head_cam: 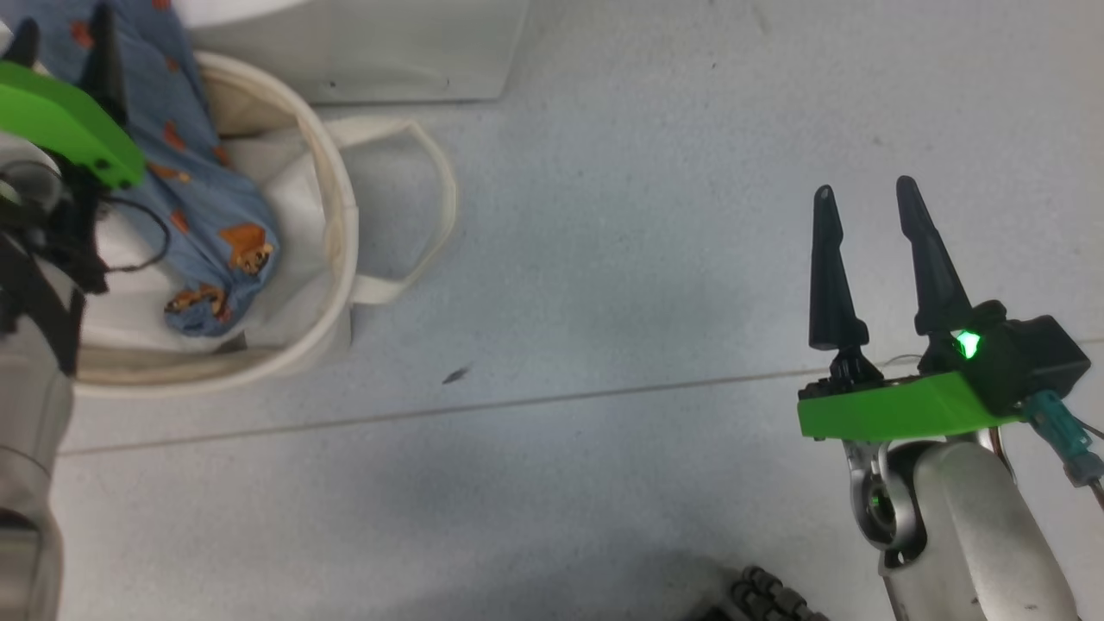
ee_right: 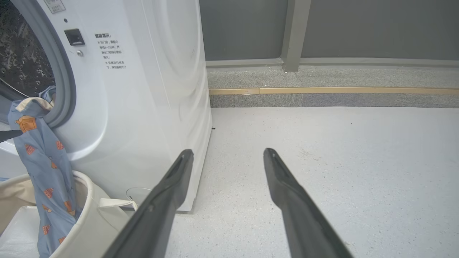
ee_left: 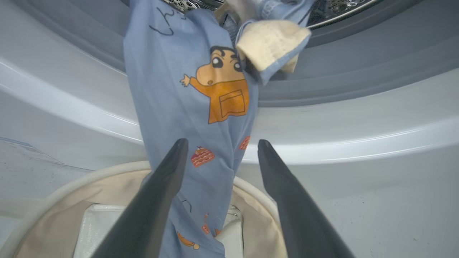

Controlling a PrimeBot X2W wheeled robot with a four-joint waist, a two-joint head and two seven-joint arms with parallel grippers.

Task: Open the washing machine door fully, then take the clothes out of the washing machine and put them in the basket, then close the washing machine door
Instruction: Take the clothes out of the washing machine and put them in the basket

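Observation:
A light blue garment with orange cartoon prints (ee_left: 172, 100) hangs out of the washing machine (ee_right: 143, 89) and down into the cream basket (head_cam: 336, 216). Its upper end, with a cream piece (ee_left: 269, 43), rests on the grey gasket at the drum mouth. My left gripper (ee_left: 222, 142) is open above the basket, and the hanging cloth passes between its spread fingers. My right gripper (head_cam: 864, 191) stands open over bare floor to the right, holding nothing. The garment (head_cam: 207, 198) lies partly in the basket. The washing machine door is out of view.
A flat white folded pad (head_cam: 293, 198) lines the basket bottom. The basket's loop handle (head_cam: 431, 216) lies out on the floor. The basket (ee_right: 89, 215) stands against the machine's front. Grey floor (ee_right: 340, 161) stretches right to a wall with a skirting strip (ee_right: 322, 91).

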